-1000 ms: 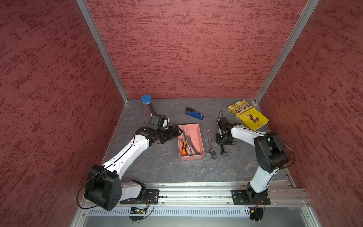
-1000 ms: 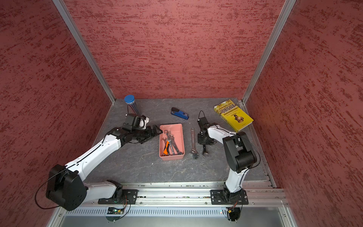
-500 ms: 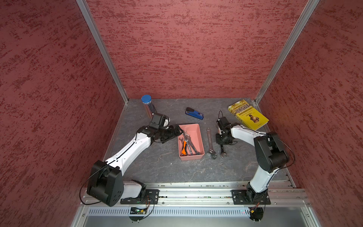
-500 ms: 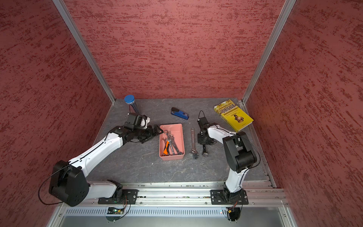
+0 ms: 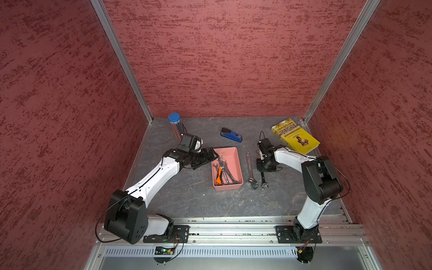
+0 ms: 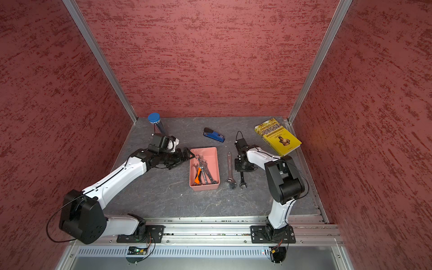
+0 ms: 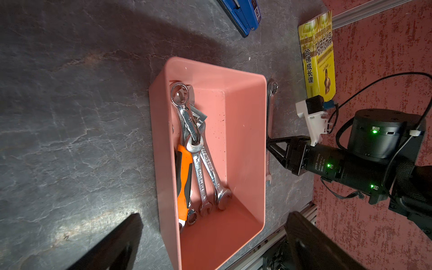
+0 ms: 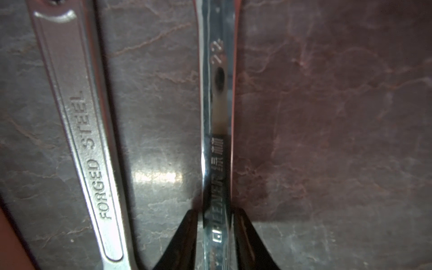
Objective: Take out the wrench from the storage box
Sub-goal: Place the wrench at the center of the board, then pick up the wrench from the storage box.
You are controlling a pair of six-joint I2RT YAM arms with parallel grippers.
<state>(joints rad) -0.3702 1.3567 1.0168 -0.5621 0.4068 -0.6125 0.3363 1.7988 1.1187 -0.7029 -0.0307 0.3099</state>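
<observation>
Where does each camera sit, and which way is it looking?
Top views: twin eyes high above the front rail, looking down toward the back wall; left arm and right arm show whole.
Left wrist: on the left arm, looking past the open left gripper into the storage box; right arm beyond.
Right wrist: on the right arm, close above the table, facing a wrench between the tips of the right gripper.
Shared: top and left wrist views both show the storage box and yellow book.

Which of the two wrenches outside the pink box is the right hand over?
The slim combination wrench farther from the storage box; the right hand straddles its shaft. The adjustable wrench lies free.
</observation>
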